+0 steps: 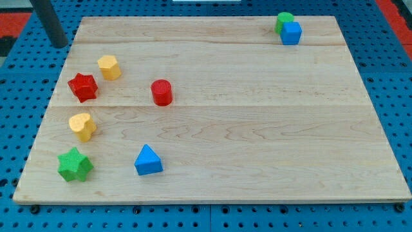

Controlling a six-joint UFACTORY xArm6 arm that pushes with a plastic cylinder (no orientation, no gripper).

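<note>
My tip (59,44) stands at the view's top left, just off the wooden board's (257,129) left edge over the blue pegboard. It touches no block. Nearest to it is the yellow hexagonal block (109,66), with the red star block (83,86) below that. A red cylinder (161,92) lies further right. Lower left lie a yellow heart block (82,126), a green star block (74,165) and a blue triangular block (148,160).
At the board's top right corner a green cylinder (284,20) and a blue cube (291,33) sit touching each other. Blue pegboard (399,96) surrounds the board, with red patches in the upper corners.
</note>
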